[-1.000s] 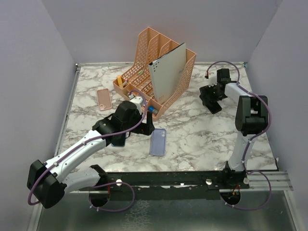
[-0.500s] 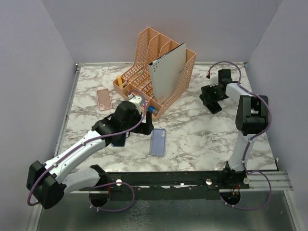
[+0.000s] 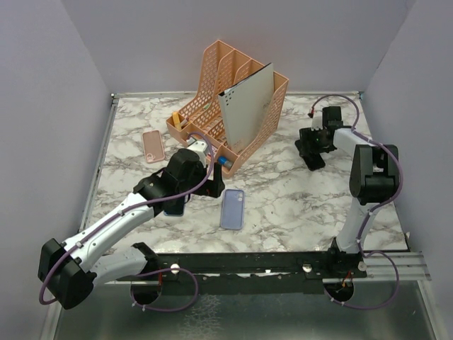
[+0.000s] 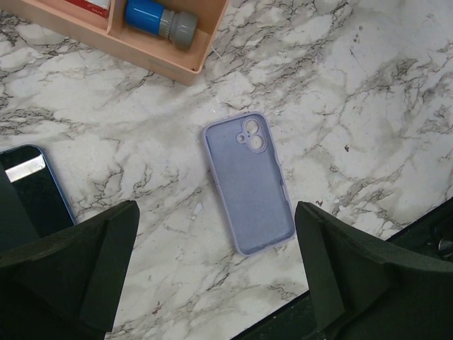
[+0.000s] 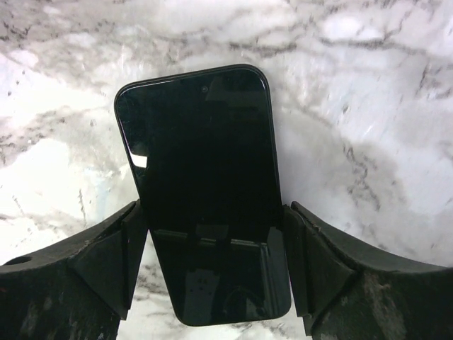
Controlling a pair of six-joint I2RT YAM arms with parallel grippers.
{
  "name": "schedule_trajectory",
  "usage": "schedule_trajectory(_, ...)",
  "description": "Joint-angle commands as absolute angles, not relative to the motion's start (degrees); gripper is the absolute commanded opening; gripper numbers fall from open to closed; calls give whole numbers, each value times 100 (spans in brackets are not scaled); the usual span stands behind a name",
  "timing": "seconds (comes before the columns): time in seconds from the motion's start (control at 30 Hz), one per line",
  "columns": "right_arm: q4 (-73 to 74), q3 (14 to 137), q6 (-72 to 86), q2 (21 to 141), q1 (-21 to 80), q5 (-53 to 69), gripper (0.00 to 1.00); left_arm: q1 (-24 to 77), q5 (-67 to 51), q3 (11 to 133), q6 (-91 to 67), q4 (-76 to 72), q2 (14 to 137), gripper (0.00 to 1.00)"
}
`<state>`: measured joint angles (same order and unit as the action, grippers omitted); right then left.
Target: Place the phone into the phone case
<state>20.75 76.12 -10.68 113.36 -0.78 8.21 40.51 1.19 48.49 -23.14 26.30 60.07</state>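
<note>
While the right end effector point(image 5: 212, 249) sits low at the far right of the white-and-grey marble counter point(image 3: 297, 198), its two dark fingers point(image 5: 106, 263) are closed against the long edges of a black glass-fronted smartphone point(image 5: 202, 170). The smartphone faces screen-up, its camera end pointing away from the wrist. Whether it rests on the stone or is raised off it cannot be told.

Well apart from it, near the middle of the counter toward the front edge, a lavender soft-plastic phone case point(image 3: 232, 209) lies flat with its hollow side up and its camera cut-out toward the far end. Nothing is inside the case.

Above and just left of the case, the left end effector point(image 3: 216, 183) hangs with its fingers spread wide and nothing between them. In the left wrist view the case point(image 4: 249, 185) shows in the gap between them.

A blue-edged phone with a dark screen point(image 4: 32, 185) lies to the left of the case, partly hidden under the left arm. Behind both stands a peach perforated plastic desk organiser point(image 3: 233, 92) holding a grey-white sheet. A blue-and-grey cylinder point(image 4: 159, 18) lies in its front tray. A pink phone case point(image 3: 153, 146) lies flat at the far left.
</note>
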Motion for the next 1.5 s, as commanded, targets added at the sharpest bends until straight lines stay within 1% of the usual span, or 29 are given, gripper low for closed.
schedule_trajectory(0.0, 2349, 7221, -327, 11007, -114, 819, 65, 4012, 428, 4770, -2418, 2715, 5802, 99)
schedule_trajectory(0.07, 2340, 7067, -45, 10878, -114, 871, 64, 4012, 391, 4745, -2543, 2723, 5830, 99)
schedule_trajectory(0.2, 2421, 6767, 668, 10690, -106, 889, 58, 4014, 217, 4699, -2720, 2725, 5910, 99)
schedule_trajectory(0.27, 2386, 6520, 805, 10547, -98, 1083, 58, 4017, 184, 4659, -2898, 2718, 5933, 98)
schedule_trajectory(0.47, 2450, 5947, 1298, 9962, 0, 892, 56, 4016, -269, 4214, -3479, 2387, 6112, 95)
schedule_trajectory(0.67, 2465, 5346, 1646, 9234, 455, 1036, 54, 4025, -570, 3919, -3810, 2000, 6482, 90)
schedule_trajectory(0.87, 2090, 4571, 2139, 8250, 859, 1555, 52, 4034, -728, 3519, -4087, 1451, 6696, 85)
schedule_trajectory(1.0, 1737, 4087, 2653, 7664, 1081, 1801, 50, 4047, -932, 3256, -4276, 995, 6946, 75)
schedule_trajectory(1.17, 1185, 3510, 3449, 7092, 1370, 2234, 50, 4080, -1126, 3090, -4451, 549, 7245, 67)
schedule_trajectory(1.3, 970, 3286, 3922, 6645, 1601, 2298, 50, 4122, -1203, 3014, -4553, 259, 7359, 57)
schedule_trajectory(1.47, 789, 3073, 4390, 6180, 1802, 2315, 49, 4189, -1243, 2887, -4718, 24, 7514, 49)
